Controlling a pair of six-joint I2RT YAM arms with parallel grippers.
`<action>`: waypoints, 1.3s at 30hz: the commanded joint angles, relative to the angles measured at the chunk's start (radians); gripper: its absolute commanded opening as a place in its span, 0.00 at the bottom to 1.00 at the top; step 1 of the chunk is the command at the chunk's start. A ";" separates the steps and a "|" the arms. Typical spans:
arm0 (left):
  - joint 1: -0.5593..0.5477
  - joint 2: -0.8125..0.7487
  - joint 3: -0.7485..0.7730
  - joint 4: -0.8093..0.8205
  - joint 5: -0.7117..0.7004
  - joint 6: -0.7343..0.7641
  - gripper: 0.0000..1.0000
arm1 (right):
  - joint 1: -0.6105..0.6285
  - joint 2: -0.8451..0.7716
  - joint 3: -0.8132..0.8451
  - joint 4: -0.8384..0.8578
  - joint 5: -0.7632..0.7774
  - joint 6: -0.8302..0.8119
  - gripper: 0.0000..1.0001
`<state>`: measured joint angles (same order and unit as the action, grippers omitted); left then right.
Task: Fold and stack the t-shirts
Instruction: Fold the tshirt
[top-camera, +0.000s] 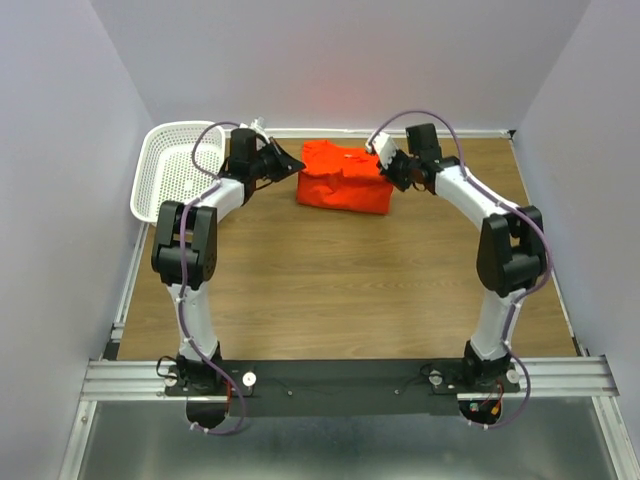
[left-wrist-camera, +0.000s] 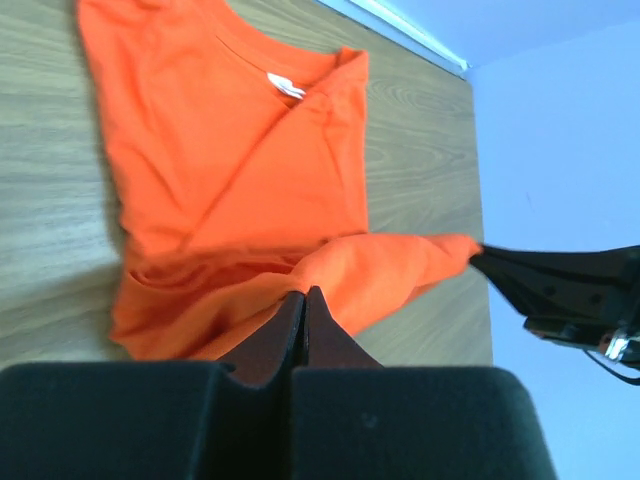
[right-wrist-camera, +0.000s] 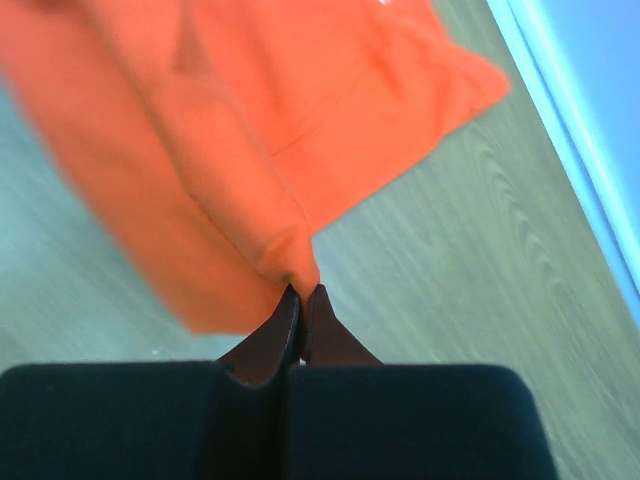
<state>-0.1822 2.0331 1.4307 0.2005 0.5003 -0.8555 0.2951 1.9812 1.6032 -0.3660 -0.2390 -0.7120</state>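
Note:
One orange-red t-shirt (top-camera: 342, 177) lies partly folded at the back middle of the wooden table. My left gripper (top-camera: 297, 165) is shut on its left edge, and my right gripper (top-camera: 388, 170) is shut on its right edge, so a fold of cloth hangs lifted between them. In the left wrist view the fabric (left-wrist-camera: 230, 180) runs from my shut left gripper (left-wrist-camera: 304, 292) across to the right gripper's black fingers (left-wrist-camera: 560, 285); a small white tag (left-wrist-camera: 285, 88) shows at the collar. In the right wrist view a pinch of t-shirt (right-wrist-camera: 240, 160) sits in my shut right gripper (right-wrist-camera: 302, 290).
A white perforated plastic basket (top-camera: 172, 175) stands tilted at the back left, beside the left arm. Pale walls close in the table on three sides. Bare wooden tabletop (top-camera: 340, 290) stretches between the shirt and the arm bases.

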 joint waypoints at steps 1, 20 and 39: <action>-0.003 -0.100 -0.097 0.063 0.098 0.026 0.00 | -0.001 -0.180 -0.170 0.012 -0.181 -0.084 0.00; -0.258 -0.681 -0.992 0.108 0.084 -0.086 0.00 | 0.065 -0.781 -0.865 -0.434 -0.465 -0.624 0.01; -0.425 -0.959 -1.139 -0.027 0.064 -0.214 0.00 | 0.102 -0.990 -0.962 -0.641 -0.428 -0.717 0.01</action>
<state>-0.5995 1.0988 0.2905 0.1905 0.5831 -1.0451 0.3920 0.9836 0.6342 -1.0378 -0.6655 -1.4986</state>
